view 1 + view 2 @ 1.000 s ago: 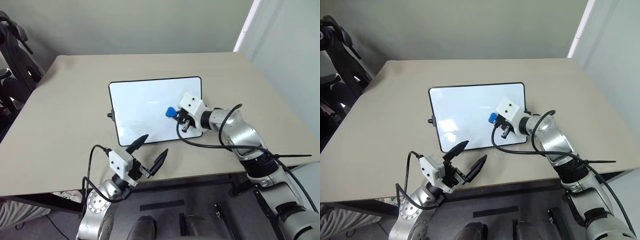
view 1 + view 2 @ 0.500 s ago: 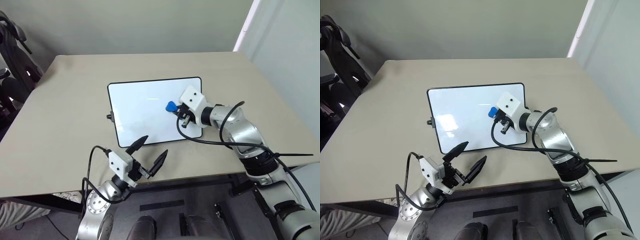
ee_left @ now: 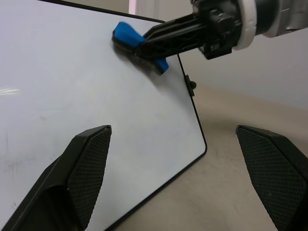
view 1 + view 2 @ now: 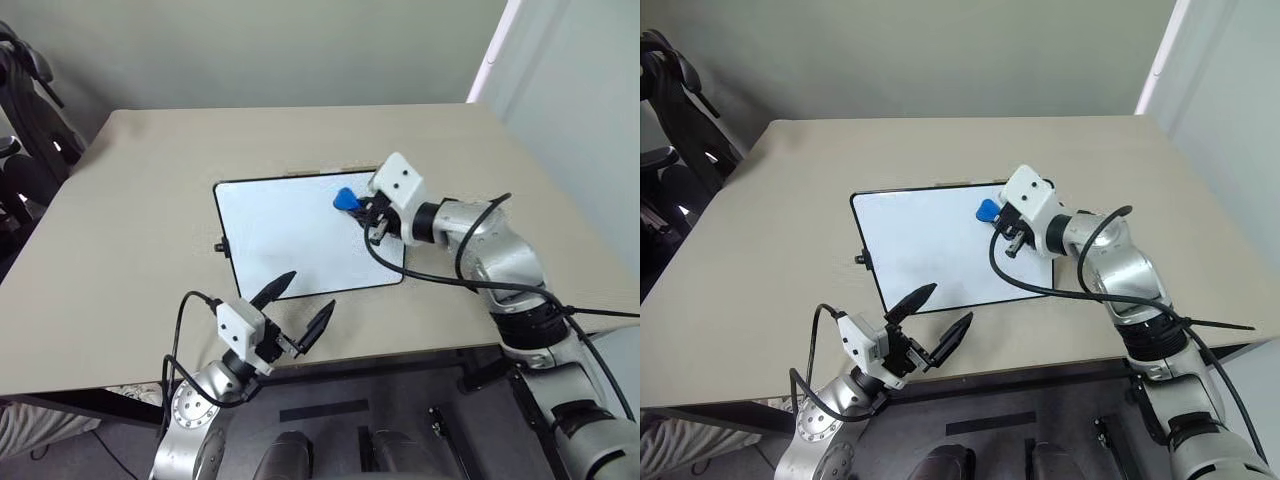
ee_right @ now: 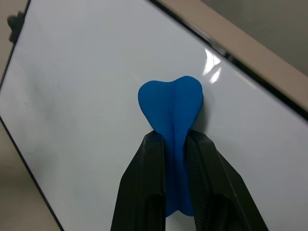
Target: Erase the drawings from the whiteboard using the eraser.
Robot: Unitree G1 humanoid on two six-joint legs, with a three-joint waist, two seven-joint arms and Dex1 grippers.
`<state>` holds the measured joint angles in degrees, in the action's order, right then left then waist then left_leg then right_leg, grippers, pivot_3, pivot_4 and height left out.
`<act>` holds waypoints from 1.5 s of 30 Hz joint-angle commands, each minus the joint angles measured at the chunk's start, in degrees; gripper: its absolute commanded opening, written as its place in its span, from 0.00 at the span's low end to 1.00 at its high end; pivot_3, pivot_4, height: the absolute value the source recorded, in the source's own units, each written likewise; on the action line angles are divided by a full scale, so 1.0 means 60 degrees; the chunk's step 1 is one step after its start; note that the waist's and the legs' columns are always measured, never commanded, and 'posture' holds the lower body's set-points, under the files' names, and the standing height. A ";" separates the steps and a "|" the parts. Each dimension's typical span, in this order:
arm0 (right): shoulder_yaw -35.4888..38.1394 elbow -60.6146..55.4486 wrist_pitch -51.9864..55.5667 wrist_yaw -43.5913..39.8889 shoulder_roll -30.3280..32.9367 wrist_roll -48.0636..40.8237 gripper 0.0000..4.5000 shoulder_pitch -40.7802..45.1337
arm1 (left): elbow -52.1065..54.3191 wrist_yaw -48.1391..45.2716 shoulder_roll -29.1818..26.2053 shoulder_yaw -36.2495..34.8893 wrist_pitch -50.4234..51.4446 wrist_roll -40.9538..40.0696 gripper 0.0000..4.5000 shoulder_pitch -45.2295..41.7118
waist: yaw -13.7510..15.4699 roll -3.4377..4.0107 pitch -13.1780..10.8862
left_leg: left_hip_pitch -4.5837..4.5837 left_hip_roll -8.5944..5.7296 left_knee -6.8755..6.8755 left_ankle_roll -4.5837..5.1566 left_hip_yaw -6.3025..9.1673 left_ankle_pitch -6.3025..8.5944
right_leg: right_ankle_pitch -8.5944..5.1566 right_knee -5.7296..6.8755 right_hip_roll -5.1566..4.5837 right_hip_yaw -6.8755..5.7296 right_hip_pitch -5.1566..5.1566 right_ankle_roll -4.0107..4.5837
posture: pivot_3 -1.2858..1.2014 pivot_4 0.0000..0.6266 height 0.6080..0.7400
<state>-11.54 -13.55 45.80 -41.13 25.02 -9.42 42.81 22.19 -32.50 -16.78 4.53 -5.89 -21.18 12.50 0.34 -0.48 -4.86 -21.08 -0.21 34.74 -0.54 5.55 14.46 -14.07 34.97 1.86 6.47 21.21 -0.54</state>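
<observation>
Blue eraser (image 5: 172,103) is clamped between the closed fingers of the right gripper (image 4: 362,209) and pressed against the whiteboard (image 4: 290,235) near its far right corner. White board surface around the eraser shows no marks. Whiteboard sits tilted up on the beige table (image 4: 140,200). Left gripper (image 4: 300,305) hovers at the table's near edge, fingers spread apart, holding nothing.

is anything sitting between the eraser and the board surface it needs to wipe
Nothing visible does. The right gripper is shut on the blue eraser, which sits right at the whiteboard near its far edge; the white surface around it looks bare.
</observation>
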 commanded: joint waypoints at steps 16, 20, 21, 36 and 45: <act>0.3726 0.1224 0.2676 0.0532 0.2974 -0.1629 0.11 -0.0200 | 0.0205 -0.0014 0.0167 0.0248 -0.0214 0.0207 1.00 -0.0157 | 0.0021 0.0011 0.0000 | 0.0005 -0.0002 -0.0019 0.0027 -0.0004 -0.0032 | -0.0041 0.0017 0.0000 0.0008 -0.0032 -0.0086 | 0.52 0.24 1.00; 0.2970 0.1504 0.2646 0.0434 0.2871 -0.1589 0.11 -0.0784 | 0.0051 -0.0075 0.0193 0.0275 -0.0242 0.0266 1.00 -0.0283 | -0.0013 0.0021 0.0007 | 0.0012 -0.0001 -0.0025 0.0028 -0.0005 -0.0033 | -0.0031 0.0022 0.0004 0.0008 -0.0035 -0.0167 | 0.52 0.24 1.00; 0.2760 0.1604 0.2612 0.0416 0.2751 -0.1583 0.11 -0.0926 | 0.0028 -0.0090 0.0199 0.0287 -0.0245 0.0279 1.00 -0.0304 | -0.0023 0.0023 0.0008 | 0.0013 -0.0001 -0.0026 0.0030 -0.0005 -0.0033 | -0.0030 0.0020 0.0004 0.0008 -0.0036 -0.0173 | 0.52 0.24 1.00; 0.1260 0.2949 0.2138 0.0408 0.2407 -0.0980 0.35 -0.1330 | 0.0177 -0.0028 0.0244 0.0212 -0.0216 0.0284 1.00 -0.0191 | 0.0027 0.0042 0.0001 | -0.0005 -0.0002 -0.0023 0.0059 -0.0005 -0.0048 | 0.0027 0.0010 0.0002 0.0010 -0.0037 -0.0132 | 0.52 0.24 1.00; 0.1603 0.2049 0.2019 0.0193 0.2780 -0.1200 0.99 -0.1366 | 0.0170 -0.0048 0.0244 0.0253 -0.0214 0.0296 1.00 -0.0219 | 0.0030 0.0047 -0.0002 | -0.0006 -0.0002 -0.0022 0.0058 -0.0006 -0.0048 | 0.0024 0.0009 0.0002 0.0010 -0.0037 -0.0132 | 0.52 0.24 1.00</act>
<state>-4.67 2.62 59.15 -39.01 40.04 -15.72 34.23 21.82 -32.51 -15.46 5.86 -6.20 -19.39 11.33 0.52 -0.20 -4.87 -21.12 -0.23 34.60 -0.19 5.51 14.17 -13.94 35.02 1.87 6.53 20.99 -1.32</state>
